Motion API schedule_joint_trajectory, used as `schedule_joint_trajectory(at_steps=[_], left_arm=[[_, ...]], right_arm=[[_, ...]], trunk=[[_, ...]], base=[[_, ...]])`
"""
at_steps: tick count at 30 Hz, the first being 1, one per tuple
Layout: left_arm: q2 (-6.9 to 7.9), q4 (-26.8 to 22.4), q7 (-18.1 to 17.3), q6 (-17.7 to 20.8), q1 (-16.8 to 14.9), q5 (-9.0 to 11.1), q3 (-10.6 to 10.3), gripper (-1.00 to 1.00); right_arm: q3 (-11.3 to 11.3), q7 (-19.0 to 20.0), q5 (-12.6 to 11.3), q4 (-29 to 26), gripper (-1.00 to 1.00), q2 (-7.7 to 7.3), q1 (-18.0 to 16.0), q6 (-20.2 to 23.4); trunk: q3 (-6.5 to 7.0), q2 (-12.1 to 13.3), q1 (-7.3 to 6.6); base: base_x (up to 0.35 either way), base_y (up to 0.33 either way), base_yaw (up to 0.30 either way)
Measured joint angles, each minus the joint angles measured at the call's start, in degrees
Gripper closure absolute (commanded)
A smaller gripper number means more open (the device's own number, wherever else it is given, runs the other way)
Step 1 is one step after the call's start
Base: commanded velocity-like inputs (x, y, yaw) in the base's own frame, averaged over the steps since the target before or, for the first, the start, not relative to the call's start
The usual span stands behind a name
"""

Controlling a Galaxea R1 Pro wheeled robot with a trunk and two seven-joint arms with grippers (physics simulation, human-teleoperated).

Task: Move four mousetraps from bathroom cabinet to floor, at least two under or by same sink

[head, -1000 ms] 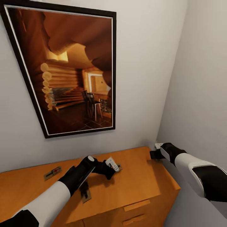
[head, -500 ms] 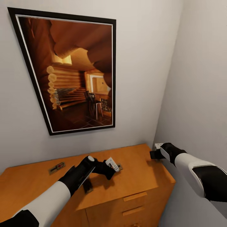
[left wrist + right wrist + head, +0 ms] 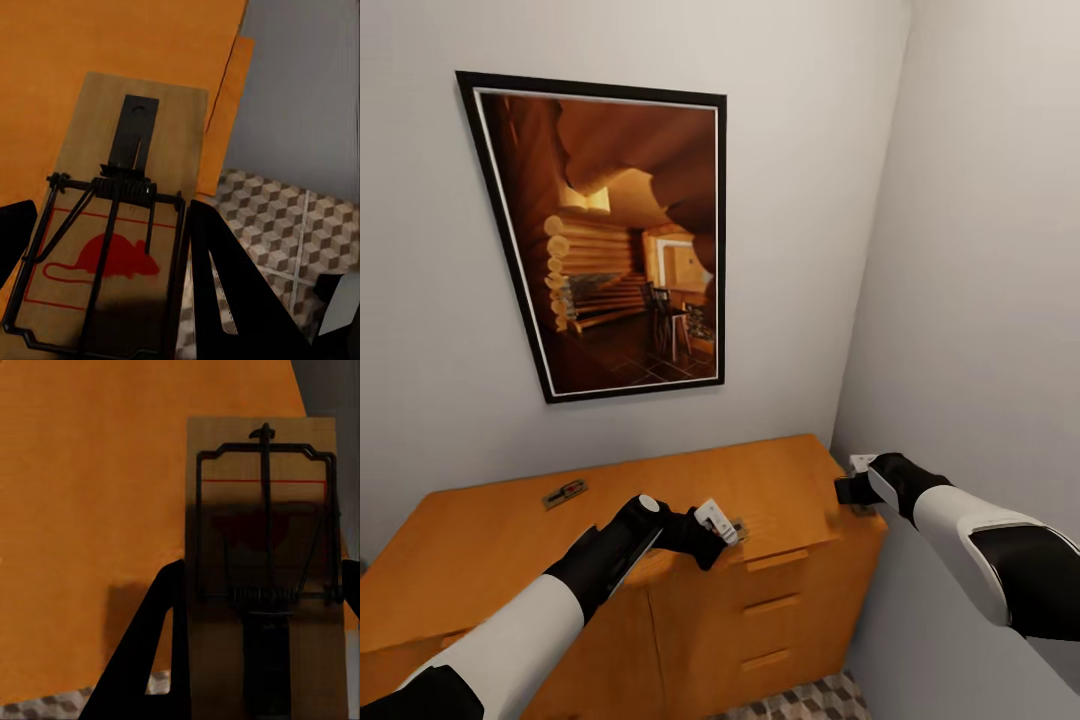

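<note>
Both grippers' jaws clamp flat tan traps: left gripper point(image 3: 712, 528) its trap point(image 3: 112, 217), right gripper point(image 3: 852, 490) another point(image 3: 262, 562), above the smooth orange cabinet point(image 3: 480, 540).

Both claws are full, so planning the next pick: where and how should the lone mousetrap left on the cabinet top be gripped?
Grip the mousetrap by the long edges of its board, coming straight down from above. It lies flat on the cabinet with nothing beside it, so its thin side edges are probably the only hold. Its wire mechanism is too small to make out here.
</note>
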Motion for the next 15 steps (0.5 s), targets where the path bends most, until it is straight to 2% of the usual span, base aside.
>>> schedule_joint_trajectory(at_steps=[5,15], left_arm=[[0.00,0.0,0.0,0.0,0.0,0.0,0.0,1.00],[0.00,0.0,0.1,0.0,0.0,0.0,0.0,1.00]], right_arm=[[0.0,0.0,0.0,0.0,1.00,0.00,0.0,0.0],[0.0,0.0,0.0,0.0,1.00,0.00,0.0,0.0]], trunk=[[0.00,0.0,-0.02],[0.00,0.0,-0.04]], base=[[-0.261,0.000,0.000],[-0.026,0.000,0.000]])
